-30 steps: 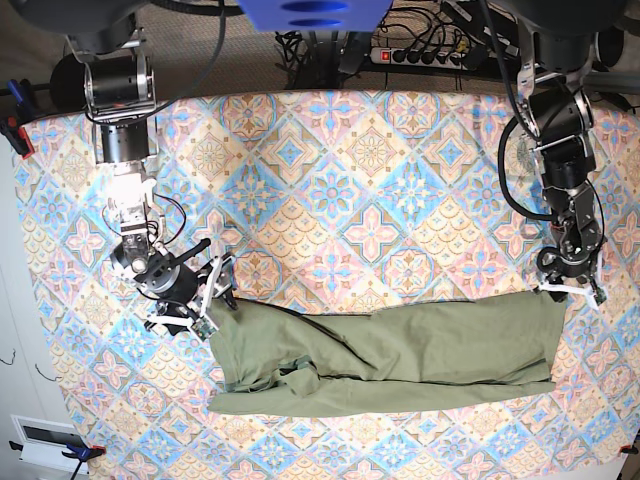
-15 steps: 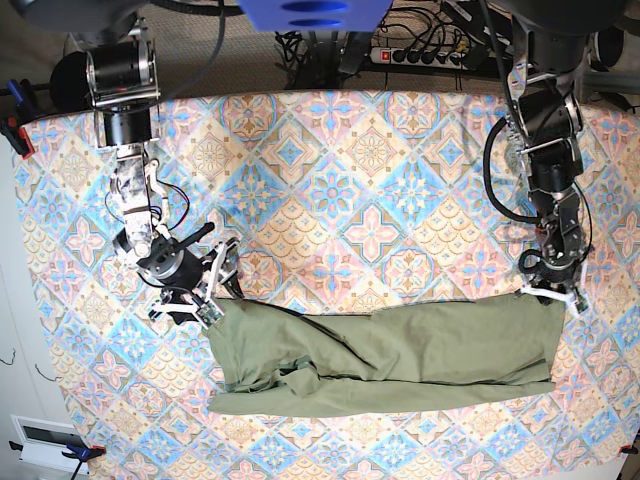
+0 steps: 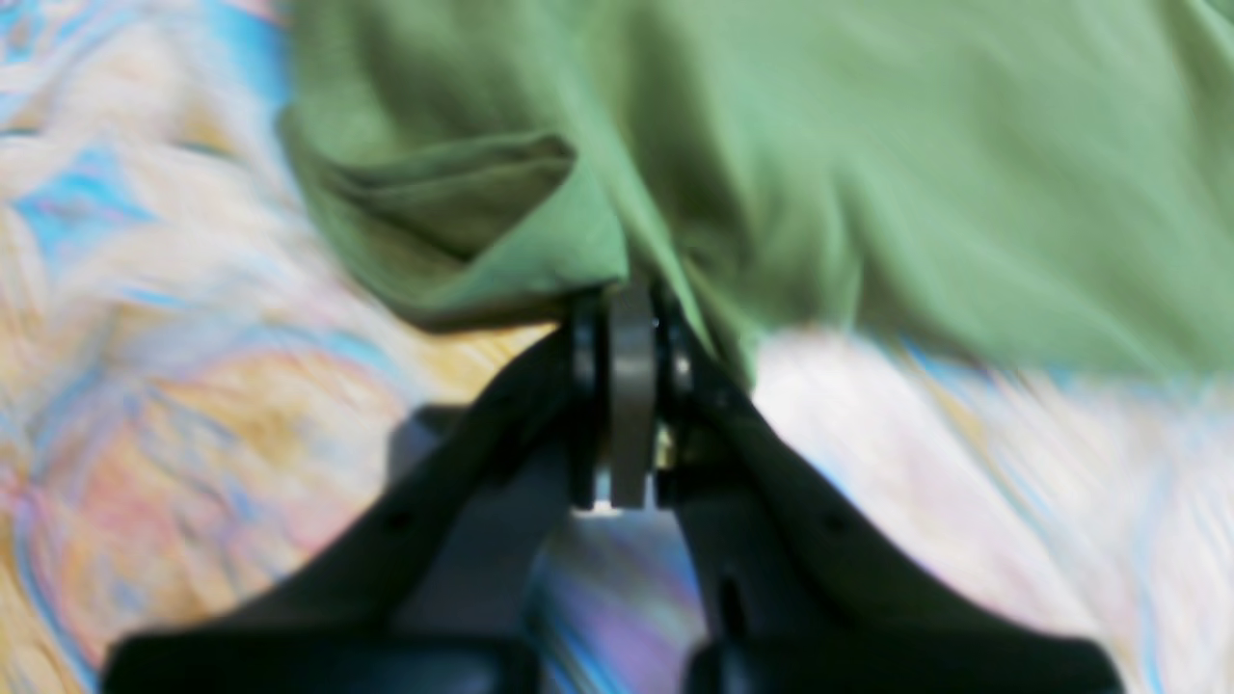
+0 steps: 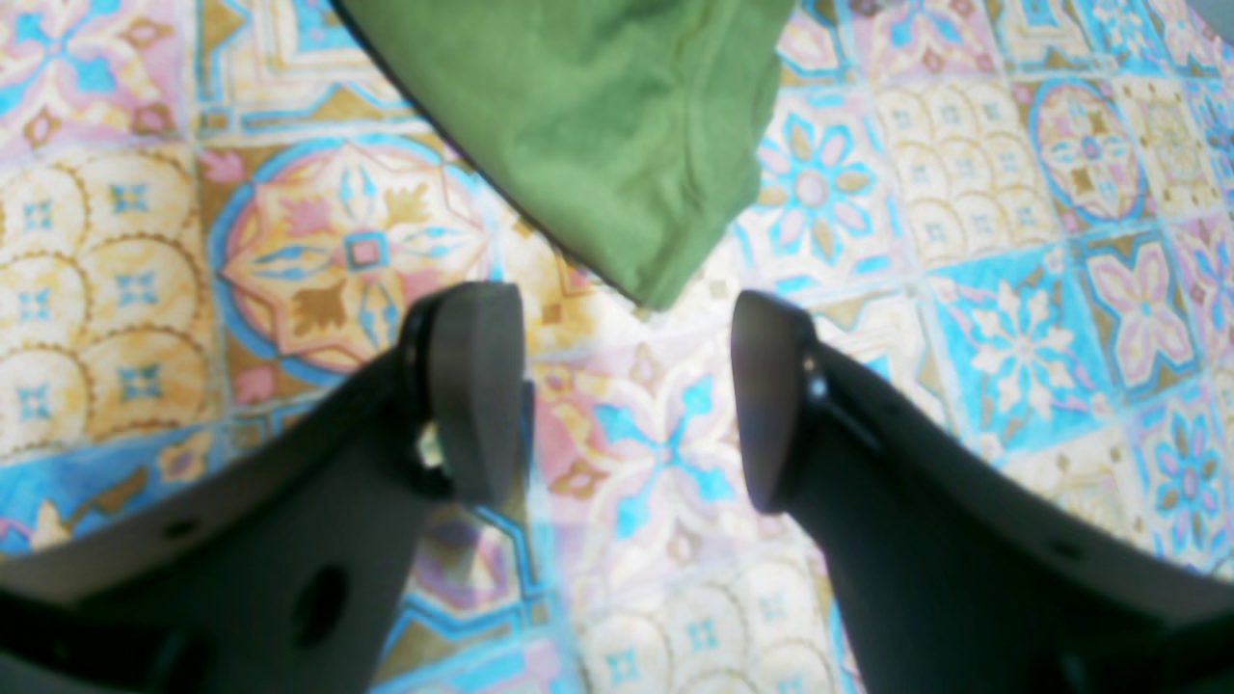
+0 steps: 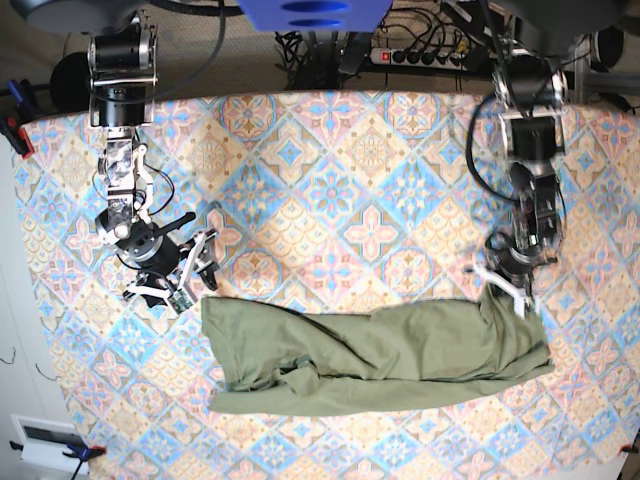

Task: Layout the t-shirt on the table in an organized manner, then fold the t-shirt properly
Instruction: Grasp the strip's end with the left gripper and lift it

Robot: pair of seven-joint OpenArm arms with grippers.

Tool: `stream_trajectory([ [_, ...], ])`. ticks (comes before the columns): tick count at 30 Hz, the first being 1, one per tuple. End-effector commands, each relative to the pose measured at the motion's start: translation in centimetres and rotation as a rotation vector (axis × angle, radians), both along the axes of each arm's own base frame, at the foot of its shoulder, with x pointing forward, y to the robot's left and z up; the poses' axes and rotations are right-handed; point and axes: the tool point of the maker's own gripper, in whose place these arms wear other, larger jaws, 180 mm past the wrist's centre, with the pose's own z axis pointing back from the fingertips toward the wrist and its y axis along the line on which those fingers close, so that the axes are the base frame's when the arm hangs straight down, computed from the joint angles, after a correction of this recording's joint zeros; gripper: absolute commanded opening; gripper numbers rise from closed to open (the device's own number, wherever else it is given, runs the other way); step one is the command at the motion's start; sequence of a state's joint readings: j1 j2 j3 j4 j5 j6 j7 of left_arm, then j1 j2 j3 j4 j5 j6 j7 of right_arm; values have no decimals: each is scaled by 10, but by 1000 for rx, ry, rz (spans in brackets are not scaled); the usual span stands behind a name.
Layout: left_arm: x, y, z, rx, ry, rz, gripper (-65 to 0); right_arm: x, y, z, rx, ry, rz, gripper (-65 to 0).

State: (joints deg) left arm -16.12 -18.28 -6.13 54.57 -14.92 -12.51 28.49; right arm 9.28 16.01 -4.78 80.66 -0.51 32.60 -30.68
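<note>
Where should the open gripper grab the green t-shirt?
Probably the loose corner of the t-shirt pointing at the right gripper. It lies flat on the table, past the open jaws, so come in low from the bare cloth side and pinch that tip.

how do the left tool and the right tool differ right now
The left tool is shut, pinching an edge of the t-shirt; the right tool stands open and holds nothing. The left tool touches the cloth and has it bunched up at that end; the right tool sits just short of the shirt's corner, over the bare table. Both are dark, two-fingered, and at opposite ends of the shirt.
</note>
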Motion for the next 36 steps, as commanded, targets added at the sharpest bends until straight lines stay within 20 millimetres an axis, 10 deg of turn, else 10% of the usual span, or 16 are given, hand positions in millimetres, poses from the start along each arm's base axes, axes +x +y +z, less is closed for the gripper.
stream_trajectory([
  [1,-1,-3,22,27,-30,-29,-650,5,-10,9,-2,-26,-13,-323],
  [6,-42,-26,61,11,-74,-82,-650,-4,-22,-19,-10,72,-23,-277],
  [17,-113,32,162,-110,-253,-25,-650,24,-29,-10,0,67,-44,-272],
  [24,-129,99,85,-299,-58,229,-642,22,-28,-11,-3,73,-43,-272],
  [28,-143,115,46,-342,47,303,-514,22,-28,-12,-3,74,-43,-272],
  [36,-152,125,57,-279,44,295,-324,2,-27,-30,-6,115,-36,-272],
])
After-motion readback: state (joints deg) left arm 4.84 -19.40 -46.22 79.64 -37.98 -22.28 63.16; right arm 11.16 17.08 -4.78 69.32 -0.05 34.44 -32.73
